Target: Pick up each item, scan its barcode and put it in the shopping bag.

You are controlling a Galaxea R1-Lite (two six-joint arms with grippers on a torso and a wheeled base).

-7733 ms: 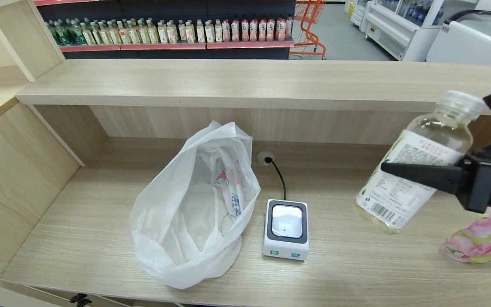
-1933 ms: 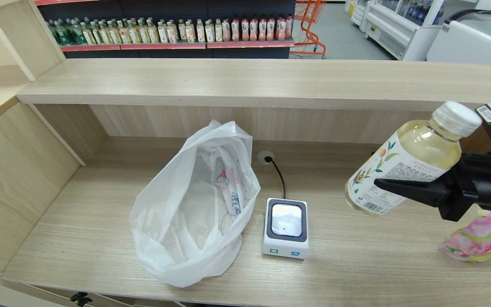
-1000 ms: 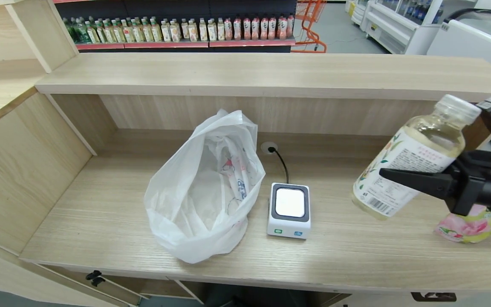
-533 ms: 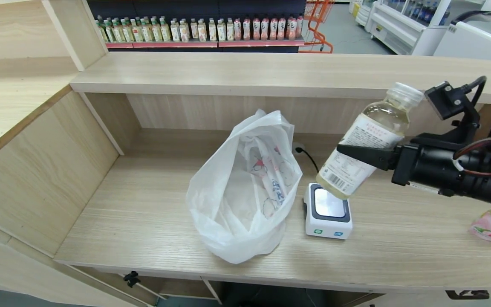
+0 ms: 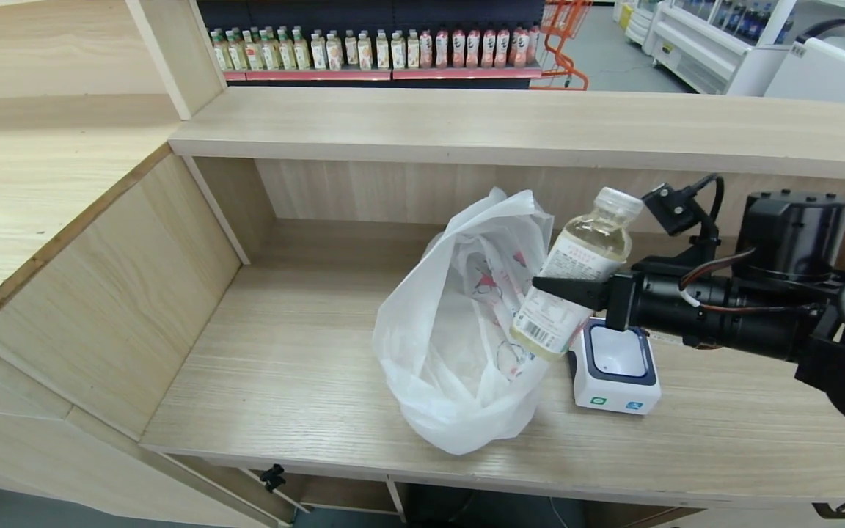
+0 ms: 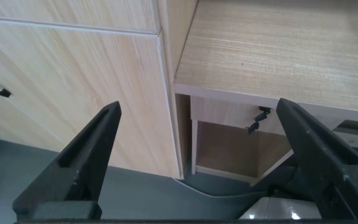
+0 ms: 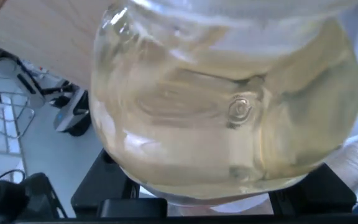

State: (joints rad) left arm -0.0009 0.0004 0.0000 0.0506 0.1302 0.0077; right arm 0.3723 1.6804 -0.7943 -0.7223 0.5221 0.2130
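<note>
My right gripper is shut on a clear bottle of pale yellow drink with a white label and a barcode near its base. The bottle tilts, its base hanging over the right rim of the open white shopping bag. Its clear upper part is close up in the right wrist view. The white barcode scanner stands on the counter just right of the bag, below my right arm. My left gripper is open and holds nothing, low beside the counter's front edge and the cabinet.
The wooden counter is boxed in by a side wall on the left and a raised ledge at the back. A black cable runs at the wrist of my right arm. Shop shelves with several bottles stand far behind.
The camera has swung, so the whole scene shifted right. My right arm carried the bottle leftward, from right of the scanner, over it, to the bag's rim.
</note>
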